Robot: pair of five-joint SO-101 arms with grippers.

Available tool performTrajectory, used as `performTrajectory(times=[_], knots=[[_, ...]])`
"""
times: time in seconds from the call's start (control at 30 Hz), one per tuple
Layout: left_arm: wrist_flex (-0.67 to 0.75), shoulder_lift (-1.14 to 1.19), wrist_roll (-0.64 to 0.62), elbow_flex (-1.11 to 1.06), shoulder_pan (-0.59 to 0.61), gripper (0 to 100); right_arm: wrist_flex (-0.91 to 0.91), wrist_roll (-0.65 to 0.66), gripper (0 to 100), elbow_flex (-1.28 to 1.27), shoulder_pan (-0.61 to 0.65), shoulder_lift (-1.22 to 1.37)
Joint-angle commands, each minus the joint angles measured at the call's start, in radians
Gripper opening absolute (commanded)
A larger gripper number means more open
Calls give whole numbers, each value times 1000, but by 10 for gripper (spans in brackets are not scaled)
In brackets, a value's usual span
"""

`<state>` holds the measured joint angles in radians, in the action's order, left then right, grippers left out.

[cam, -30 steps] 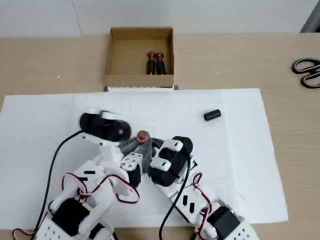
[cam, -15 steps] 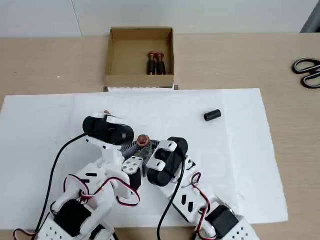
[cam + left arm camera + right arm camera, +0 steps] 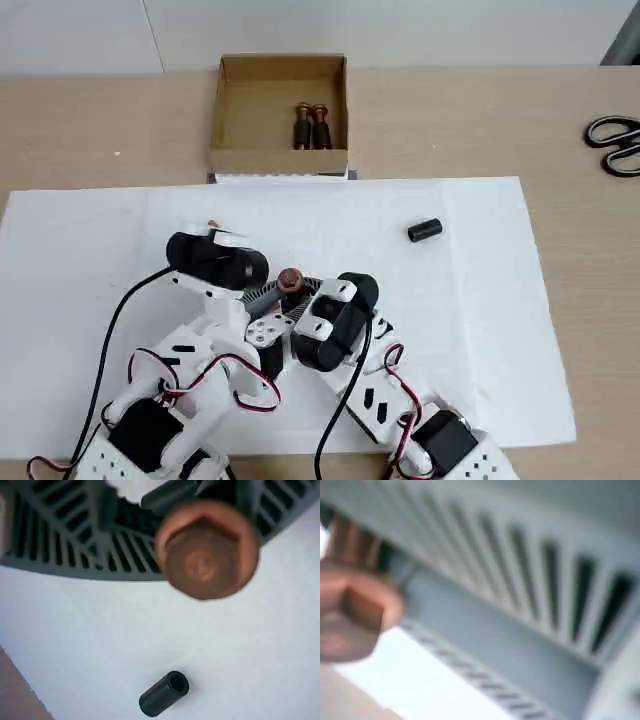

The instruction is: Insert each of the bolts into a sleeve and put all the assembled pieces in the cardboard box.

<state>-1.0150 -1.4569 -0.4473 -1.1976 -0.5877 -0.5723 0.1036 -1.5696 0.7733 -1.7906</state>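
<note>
Copper bolt (image 3: 288,277) is held upright between left pincer (image 3: 268,296) and right pincer (image 3: 303,292), likely for sleeving; their grips cannot be told

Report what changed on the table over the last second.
The left arm and the right arm moved a little closer together, and the bolt between them came along. The loose sleeve, the two assembled pieces in the cardboard box and the scissors stayed put.

Bolt (image 3: 347,612) blurred — cut off at edge.
</note>
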Motion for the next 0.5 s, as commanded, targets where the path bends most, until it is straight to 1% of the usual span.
performTrajectory(times=[0.0, 0.13, 0.37, 0.47], knots=[[0, 5, 43, -18, -37, 188, 13, 8, 2, 78, 1, -15], [-8, 6, 89, 2, -26, 188, 13, 8, 2, 61, 1, -15], [-6, 6, 216, 31, 140, 188, 13, 6, 2, 55, 1, -15], [-6, 11, 245, 84, 172, 188, 13, 6, 2, 40, 1, -13]])
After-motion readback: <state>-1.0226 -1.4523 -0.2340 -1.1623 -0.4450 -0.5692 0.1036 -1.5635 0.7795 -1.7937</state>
